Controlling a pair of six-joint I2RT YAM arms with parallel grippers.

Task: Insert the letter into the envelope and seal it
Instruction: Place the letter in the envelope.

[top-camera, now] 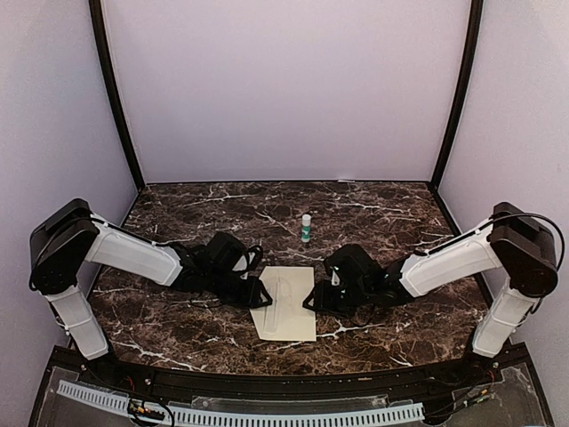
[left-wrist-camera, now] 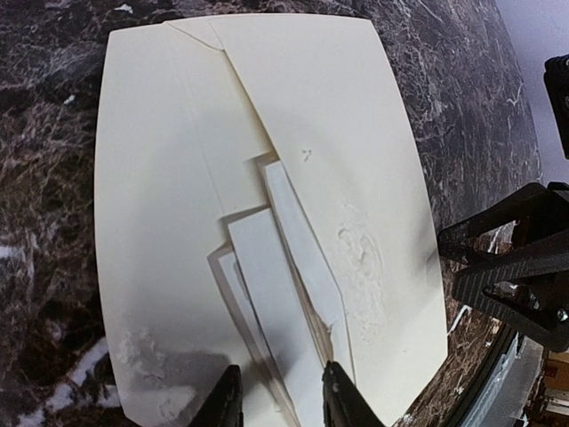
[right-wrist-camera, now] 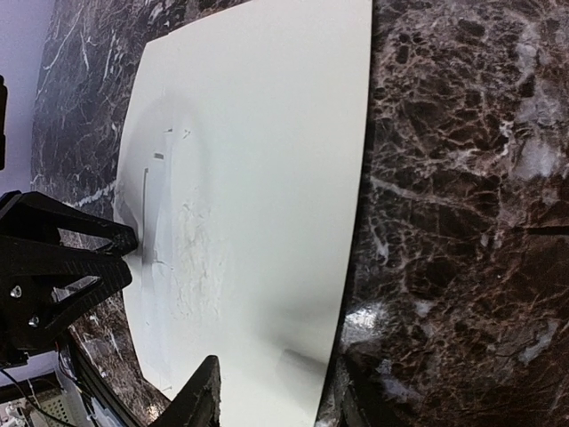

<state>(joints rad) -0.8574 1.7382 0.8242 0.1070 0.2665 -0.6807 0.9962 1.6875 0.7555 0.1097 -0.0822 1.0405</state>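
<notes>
Envelope (top-camera: pixel 287 310) lies flat near the middle of the table's (top-camera: pixel 178 331) front edge. At its left edge the left gripper (left-wrist-camera: pixel 283 405) straddles the end of the white letter (left-wrist-camera: pixel 271 285); whether those jaws pinch it, I cannot tell. At its right edge the right gripper (right-wrist-camera: pixel 277 400) stands parted, grasping nothing.

Top external camera sits high at 6 o'clock, facing 12 over the whole table (top-camera: pixel 222 206). Wrist cameras look in close from 9 and 3 o'clock; all 3 views share the envelope (top-camera: pixel 286 311)
</notes>
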